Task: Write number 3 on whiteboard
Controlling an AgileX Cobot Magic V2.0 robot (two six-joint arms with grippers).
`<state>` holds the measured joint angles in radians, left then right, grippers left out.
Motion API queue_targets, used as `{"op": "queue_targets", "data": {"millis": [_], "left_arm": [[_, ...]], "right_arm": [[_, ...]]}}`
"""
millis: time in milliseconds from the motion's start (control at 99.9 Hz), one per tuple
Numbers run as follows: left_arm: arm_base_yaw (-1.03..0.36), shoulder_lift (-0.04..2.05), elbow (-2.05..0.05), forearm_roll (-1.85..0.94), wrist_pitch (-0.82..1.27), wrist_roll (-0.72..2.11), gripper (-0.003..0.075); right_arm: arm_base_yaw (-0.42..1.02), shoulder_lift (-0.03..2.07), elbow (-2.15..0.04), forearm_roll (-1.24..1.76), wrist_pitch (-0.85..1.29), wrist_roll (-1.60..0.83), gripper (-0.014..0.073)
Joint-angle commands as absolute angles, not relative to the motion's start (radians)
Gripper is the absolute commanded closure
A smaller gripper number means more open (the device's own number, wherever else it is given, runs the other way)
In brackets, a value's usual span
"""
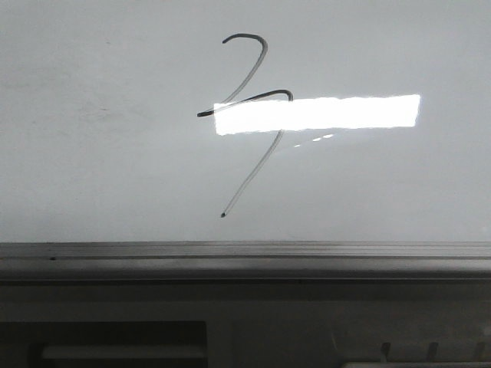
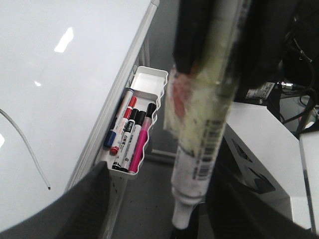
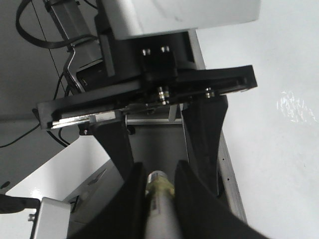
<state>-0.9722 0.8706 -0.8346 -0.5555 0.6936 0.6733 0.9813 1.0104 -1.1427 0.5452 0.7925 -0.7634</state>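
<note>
Right jaws (image 3: 159, 209) are clamped tight on the white plastic marker with barcode label (image 2: 199, 149). I judge it light and stiff with a slick barrel, so it's best gripped mid-barrel. Left jaws (image 2: 162, 216) are spread wide and hold nothing; the marker tip hangs between them, contact unclear. Beyond is the large glossy white whiteboard (image 1: 115, 169), rigid and slippery, so the ink probably smears. The thin dark-grey number 3 (image 1: 261, 96) sits upper-centre on it, with its tail ending well above the grey metal rail (image 1: 245, 253).

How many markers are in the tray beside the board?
5, side by side in the tray: blue marker nearest the whiteboard, then red marker, two black markers, pink marker outermost. More may hide underneath.
</note>
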Motion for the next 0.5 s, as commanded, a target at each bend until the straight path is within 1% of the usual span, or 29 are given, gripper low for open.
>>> {"op": "queue_targets", "data": {"millis": [0,280,350,430,450,490], "left_arm": [[-0.979,0.866,-0.872,-0.604,0.603,0.675,0.0394],[-0.979,0.866,-0.872,-0.684,0.559,0.675,0.0587],[-0.979,0.866,-0.872,-0.688,0.560,0.675,0.0644],[-0.979,0.866,-0.872,-0.687,0.560,0.675,0.0729],[-0.979,0.866,-0.872,-0.687,0.558,0.675,0.0741],[-0.979,0.866,-0.872,-0.687,0.558,0.675,0.0741]], "right_arm": [[0.980,1.001,-1.170,0.567,0.743,-0.775,0.0655],[0.980,1.027,-1.170,0.567,0.812,-0.775,0.0655],[0.980,1.027,-1.170,0.569,0.812,-0.775,0.0655],[0.980,1.027,-1.170,0.578,0.810,-0.775,0.0655],[0.980,1.027,-1.170,0.580,0.810,-0.775,0.0654],[0.980,1.027,-1.170,0.585,0.808,-0.775,0.0650]]}}
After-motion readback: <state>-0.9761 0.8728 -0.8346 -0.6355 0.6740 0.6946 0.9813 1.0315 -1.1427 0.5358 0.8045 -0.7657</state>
